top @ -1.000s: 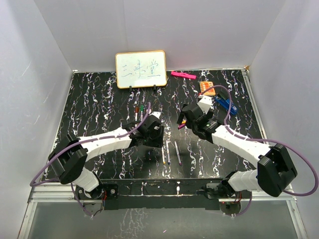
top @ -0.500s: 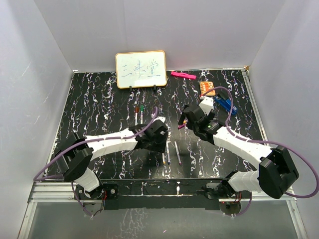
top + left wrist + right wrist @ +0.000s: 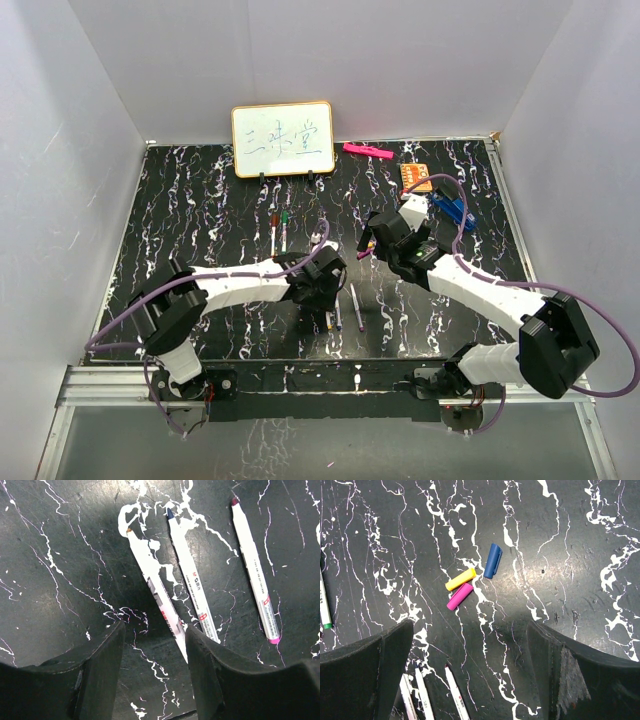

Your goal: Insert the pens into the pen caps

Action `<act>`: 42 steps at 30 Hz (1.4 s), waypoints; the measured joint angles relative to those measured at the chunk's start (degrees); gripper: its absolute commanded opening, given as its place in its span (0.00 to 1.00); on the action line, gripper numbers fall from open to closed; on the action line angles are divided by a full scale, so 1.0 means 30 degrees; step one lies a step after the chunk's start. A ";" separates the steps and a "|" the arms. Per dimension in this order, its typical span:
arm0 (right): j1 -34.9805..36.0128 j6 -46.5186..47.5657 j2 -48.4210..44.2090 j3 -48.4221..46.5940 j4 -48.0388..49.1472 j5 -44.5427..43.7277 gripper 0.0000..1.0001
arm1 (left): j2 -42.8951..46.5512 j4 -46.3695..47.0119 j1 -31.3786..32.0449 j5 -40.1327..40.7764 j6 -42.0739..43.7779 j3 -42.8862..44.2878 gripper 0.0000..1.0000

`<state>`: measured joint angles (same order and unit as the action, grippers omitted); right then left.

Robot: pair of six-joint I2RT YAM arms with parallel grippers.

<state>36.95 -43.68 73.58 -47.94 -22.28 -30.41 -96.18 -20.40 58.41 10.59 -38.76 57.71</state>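
Observation:
Three uncapped white pens lie side by side in the left wrist view: yellow tip [image 3: 150, 575], blue tip [image 3: 191, 575] and purple tip [image 3: 252, 570]. They show in the top view [image 3: 338, 314] just in front of my left gripper [image 3: 322, 298]. That gripper [image 3: 152, 675] is open and empty, and the yellow-tipped pen's rear end lies against its right finger [image 3: 205, 670]. My right gripper [image 3: 470, 680] is open and empty above a blue cap [image 3: 493, 560], a yellow cap [image 3: 460, 579] and a pink cap [image 3: 459, 596]. A red-ended pen [image 3: 273, 228] and a green-ended pen [image 3: 284, 226] lie farther back.
A small whiteboard [image 3: 283, 139] stands at the back. A pink marker [image 3: 367, 151], an orange board [image 3: 418, 176] and a blue clip-like object [image 3: 448, 208] lie at the back right. My right gripper [image 3: 378, 238] hangs right of centre.
My left gripper has moved down and toward the front, arriving over the three uncapped pens. My right gripper has barely shifted and stays open.

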 measured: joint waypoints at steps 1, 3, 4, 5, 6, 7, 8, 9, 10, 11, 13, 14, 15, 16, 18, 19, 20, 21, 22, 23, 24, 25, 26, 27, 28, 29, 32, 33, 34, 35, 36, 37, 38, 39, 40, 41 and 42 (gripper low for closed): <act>0.0000 0.0000 0.0022 0.0000 -0.0007 0.0007 0.94 | -0.0073 0.0022 0.0000 0.0007 0.0000 0.0044 0.50; 0.0000 0.0000 0.0095 0.0000 0.0000 0.0022 0.94 | -0.0299 -0.0066 0.0007 0.0058 0.0000 0.0204 0.50; -0.0007 0.0000 0.0138 0.0000 0.0000 0.0051 0.94 | -0.0444 -0.0066 0.0015 0.0087 0.0000 0.0284 0.50; -0.0022 0.0000 0.0175 0.0000 -0.0007 0.0080 0.94 | -0.0597 -0.0066 0.0022 0.0131 0.0007 0.0335 0.50; -0.0029 0.0007 0.0204 0.0000 0.0000 0.0095 0.94 | -0.0743 -0.0066 0.0036 0.0138 0.0007 0.0350 0.50; -0.0036 0.0007 0.0233 0.0000 0.0000 0.0109 0.94 | -0.0860 -0.0095 0.0036 0.0146 0.0007 0.0350 0.50; -0.0058 0.0007 0.0262 0.0000 0.0000 0.0131 0.94 | -0.0962 -0.0117 0.0044 0.0204 0.0044 0.0408 0.50; -0.0073 0.0007 0.0277 0.0000 0.0000 0.0131 0.94 | -0.0984 -0.0153 0.0044 0.0197 0.0058 0.0481 0.50; -0.0095 0.0000 0.0291 0.0000 0.0000 0.0138 0.94 | -0.1020 -0.0204 0.0066 0.0204 0.0058 0.0503 0.50; -0.0095 0.0007 0.0299 0.0000 0.0000 0.0138 0.94 | -0.1056 -0.0226 0.0080 0.0211 0.0066 0.0532 0.50; -0.0095 0.0007 0.0321 0.0000 0.0000 0.0138 0.94 | -0.1137 -0.0350 0.0080 0.0233 0.0080 0.0627 0.47; -0.0095 0.0007 0.0335 0.0000 0.0007 0.0146 0.94 | -0.1180 -0.0393 0.0080 0.0262 0.0087 0.0670 0.45; -0.0095 0.0007 0.0357 0.0000 0.0015 0.0153 0.94 | -0.1202 -0.0466 0.0087 0.0299 0.0131 0.0714 0.43; -0.0095 0.0000 0.0386 0.0000 0.0022 0.0153 0.94 | -0.1231 -0.0583 0.0095 0.0408 0.0233 0.0736 0.42; -0.0095 0.0007 0.0437 0.0000 0.0044 0.0204 0.94 | -0.1231 -0.0707 0.0095 0.0546 0.0284 0.0736 0.41; -0.0095 0.0007 0.0466 0.0000 0.0051 0.0219 0.94 | -0.1231 -0.0801 0.0095 0.0648 0.0306 0.0736 0.41; -0.0095 0.0007 0.0495 0.0000 0.0051 0.0240 0.94 | -0.1231 -0.0889 0.0095 0.0736 0.0357 0.0736 0.42; -0.0095 0.0000 0.0510 0.0000 0.0051 0.0270 0.94 | -0.1224 -0.0991 0.0095 0.0794 0.0408 0.0736 0.42; -0.0095 0.0007 0.0517 0.0000 0.0051 0.0277 0.94 | -0.1217 -0.1151 0.0095 0.0860 0.0466 0.0736 0.43; -0.0095 0.0000 0.0517 0.0000 0.0051 0.0284 0.94 | -0.1209 -0.1333 0.0102 0.0918 0.0539 0.0736 0.43; -0.0095 0.0000 0.0517 0.0000 0.0058 0.0284 0.94 | -0.1195 -0.1632 0.0102 0.1027 0.0641 0.0743 0.43; -0.0095 0.0000 0.0517 0.0000 0.0051 0.0299 0.94 | -0.1195 -0.1865 0.0109 0.1107 0.0699 0.0765 0.43; -0.0095 0.0000 0.0517 0.0000 0.0051 0.0313 0.94 | -0.1195 -0.2106 0.0109 0.1144 0.0729 0.0794 0.43; -0.0095 -0.0007 0.0517 0.0000 0.0058 0.0350 0.94 | -0.1195 -0.2419 0.0109 0.1202 0.0772 0.0874 0.43; -0.0095 -0.0015 0.0517 0.0000 0.0058 0.0357 0.94 | -0.1195 -0.2739 0.0109 0.1268 0.0787 0.0903 0.43; -0.0095 -0.0044 0.0525 0.0000 0.0051 0.0379 0.94 | -0.1195 -0.3016 0.0109 0.1341 0.0794 0.0933 0.43; -0.0095 -0.0087 0.0561 0.0000 0.0058 0.0510 0.94 | -0.1195 -0.3687 0.0109 0.1639 0.0831 0.1013 0.43; -0.0095 -0.0102 0.0605 0.0000 0.0058 0.0561 0.94 | -0.1195 -0.3810 0.0109 0.1705 0.0838 0.1013 0.43; -0.0095 -0.0124 0.0641 0.0000 0.0051 0.0605 0.94 | -0.1195 -0.3854 0.0109 0.1734 0.0845 0.1013 0.43; -0.0095 -0.0131 0.0678 0.0000 0.0058 0.0641 0.94 | -0.1195 -0.3869 0.0109 0.1741 0.0852 0.1013 0.43; -0.0095 -0.0131 0.0714 0.0000 0.0066 0.0648 0.94 | -0.1195 -0.3861 0.0109 0.1770 0.0867 0.1013 0.43; -0.0095 -0.0138 0.0743 0.0000 0.0058 0.0663 0.94 | -0.1195 -0.3854 0.0109 0.1800 0.0896 0.1013 0.43; -0.0095 -0.0138 0.0765 0.0000 0.0051 0.0685 0.94 | -0.1195 -0.3854 0.0102 0.1829 0.0933 0.1013 0.43; -0.0095 -0.0138 0.0765 0.0000 0.0058 0.0707 0.94 | -0.1195 -0.3832 0.0102 0.1858 0.0998 0.1013 0.43; -0.0095 -0.0138 0.0765 0.0000 0.0058 0.0699 0.94 | -0.1195 -0.3803 0.0095 0.1872 0.1056 0.1013 0.43; -0.0095 -0.0138 0.0765 0.0000 0.0058 0.0707 0.94 | -0.1209 -0.3781 0.0080 0.1887 0.1151 0.1013 0.43; -0.0095 -0.0138 0.0765 0.0000 0.0051 0.0707 0.94 | -0.1231 -0.3738 0.0066 0.1887 0.1253 0.1013 0.43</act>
<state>36.67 -44.10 75.88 -47.94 -22.13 -28.29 -99.88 -31.62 58.61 16.25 -35.00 60.75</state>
